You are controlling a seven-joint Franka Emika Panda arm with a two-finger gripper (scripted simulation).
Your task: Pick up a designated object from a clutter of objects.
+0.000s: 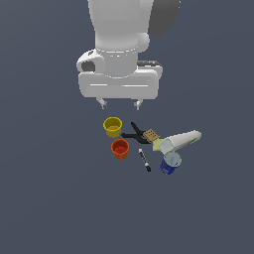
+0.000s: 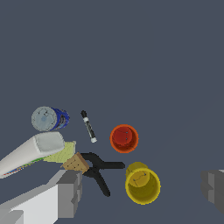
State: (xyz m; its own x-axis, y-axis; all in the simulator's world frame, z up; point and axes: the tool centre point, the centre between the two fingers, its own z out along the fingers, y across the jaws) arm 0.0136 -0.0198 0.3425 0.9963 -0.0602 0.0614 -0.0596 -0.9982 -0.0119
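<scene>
Overhead, the claw (image 1: 119, 103) hangs wide open and empty above the yellow cup (image 1: 113, 127). That cup stands upright mid-surface (image 1: 49, 198), just beside the orange-red cup (image 1: 120, 149), with the black clamp (image 1: 134, 132) close by; the blue can (image 1: 170, 163) sits farther off.

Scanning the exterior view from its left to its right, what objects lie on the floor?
Round yellow plastic cup → orange-red cup → thin black marker → blue can with pale top → long white-cream container. Black clamp and brown square overlap, so omitted.
</scene>
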